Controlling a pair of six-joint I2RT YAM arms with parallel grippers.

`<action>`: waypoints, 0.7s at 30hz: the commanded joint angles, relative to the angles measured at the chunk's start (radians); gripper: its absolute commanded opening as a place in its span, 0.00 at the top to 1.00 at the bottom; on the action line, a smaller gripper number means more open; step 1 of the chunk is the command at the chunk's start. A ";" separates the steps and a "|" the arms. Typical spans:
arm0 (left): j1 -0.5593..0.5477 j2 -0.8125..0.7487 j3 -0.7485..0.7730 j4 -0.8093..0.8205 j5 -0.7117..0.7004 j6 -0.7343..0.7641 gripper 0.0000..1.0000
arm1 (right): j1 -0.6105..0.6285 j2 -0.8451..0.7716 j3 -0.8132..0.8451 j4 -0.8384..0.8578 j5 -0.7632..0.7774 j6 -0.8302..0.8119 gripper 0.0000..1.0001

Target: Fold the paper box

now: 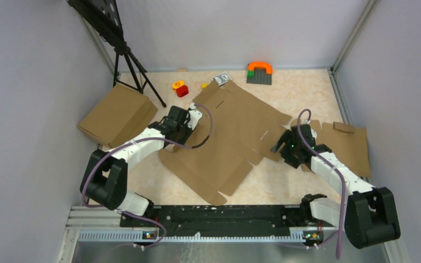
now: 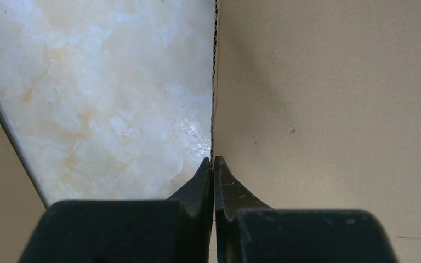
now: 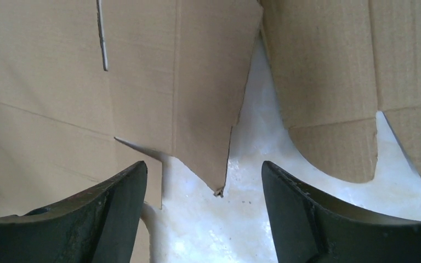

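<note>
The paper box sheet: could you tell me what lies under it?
The marbled tabletop shows around the paper box and runs beneath it; whatever else the flat sheet covers cannot be seen.

**Item: two-arm robot, one set**
- Left arm (image 1: 142,143) and right arm (image 1: 356,185): smooth white link shells set between bulky matt black joint housings (image 1: 374,218).
- Cables (image 1: 341,227): one purple lead per arm, routed outside the shells in loose loops from base to wrist.
- Left pincer (image 2: 213,160): two matt black fingers tapering to thin points, with light scratches on the faces.
- Right pincer (image 3: 203,171): two broad black fingers (image 3: 115,211), curved in outline, dusty and scuffed.
- Indicator light (image 1: 291,146): small, green, on the right wrist.
- Mounting rail (image 1: 219,215): black bar along the near side, carrying both bases, with silver slotted extrusion (image 1: 197,235) beneath.
</note>
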 commanded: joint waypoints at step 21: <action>0.090 -0.031 0.137 -0.009 0.283 -0.147 1.00 | -0.002 -0.095 -0.035 0.124 -0.364 -0.127 1.00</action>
